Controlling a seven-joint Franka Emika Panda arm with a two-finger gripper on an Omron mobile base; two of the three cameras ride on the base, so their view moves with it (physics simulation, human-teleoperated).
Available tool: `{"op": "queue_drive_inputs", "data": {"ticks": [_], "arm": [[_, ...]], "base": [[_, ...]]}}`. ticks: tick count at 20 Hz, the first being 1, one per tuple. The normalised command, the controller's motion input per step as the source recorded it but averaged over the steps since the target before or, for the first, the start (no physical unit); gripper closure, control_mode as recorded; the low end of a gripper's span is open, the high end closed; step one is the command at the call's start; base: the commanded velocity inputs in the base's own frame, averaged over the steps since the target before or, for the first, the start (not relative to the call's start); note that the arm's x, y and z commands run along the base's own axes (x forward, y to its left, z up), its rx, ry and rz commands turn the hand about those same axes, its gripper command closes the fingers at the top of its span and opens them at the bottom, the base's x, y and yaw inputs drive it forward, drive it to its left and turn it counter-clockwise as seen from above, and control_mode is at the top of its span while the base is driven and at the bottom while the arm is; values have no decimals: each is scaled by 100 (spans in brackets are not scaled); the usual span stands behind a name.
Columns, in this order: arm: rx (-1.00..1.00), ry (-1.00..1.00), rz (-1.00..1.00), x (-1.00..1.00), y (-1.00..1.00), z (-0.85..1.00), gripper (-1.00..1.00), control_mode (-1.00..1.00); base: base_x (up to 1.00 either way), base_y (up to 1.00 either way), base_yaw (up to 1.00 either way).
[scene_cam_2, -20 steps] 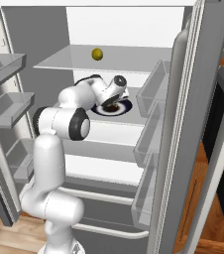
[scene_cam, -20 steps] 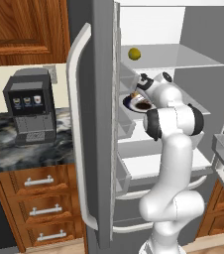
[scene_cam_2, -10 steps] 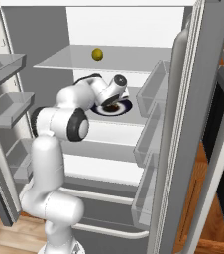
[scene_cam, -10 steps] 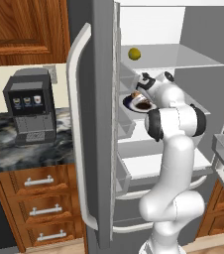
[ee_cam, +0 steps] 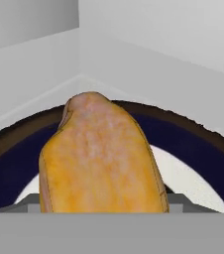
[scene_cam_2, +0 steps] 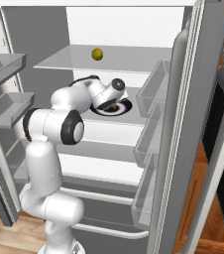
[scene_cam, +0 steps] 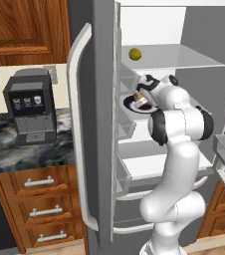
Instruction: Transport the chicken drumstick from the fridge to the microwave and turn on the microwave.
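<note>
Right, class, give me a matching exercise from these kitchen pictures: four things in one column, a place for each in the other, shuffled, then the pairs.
Things
1. drumstick
2. yellow ball
3. coffee machine
4. plate

Places
A. on the counter left of the fridge
B. on the top fridge shelf
C. in the gripper
D. on the fridge shelf below the top one

Pairs: 1-C, 2-B, 3-A, 4-D
</note>
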Motion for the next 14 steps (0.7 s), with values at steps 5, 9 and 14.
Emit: {"op": "queue_drive_inputs", "data": {"ticks": [5,9,14], "arm": [[-2,0,0,-26,0,12,100,-100],[0,0,0,-30,0,23,100,-100],[0,0,0,-35,0,11,100,-100]], "base": [[0,0,0],[0,0,0],[0,0,0]]}}
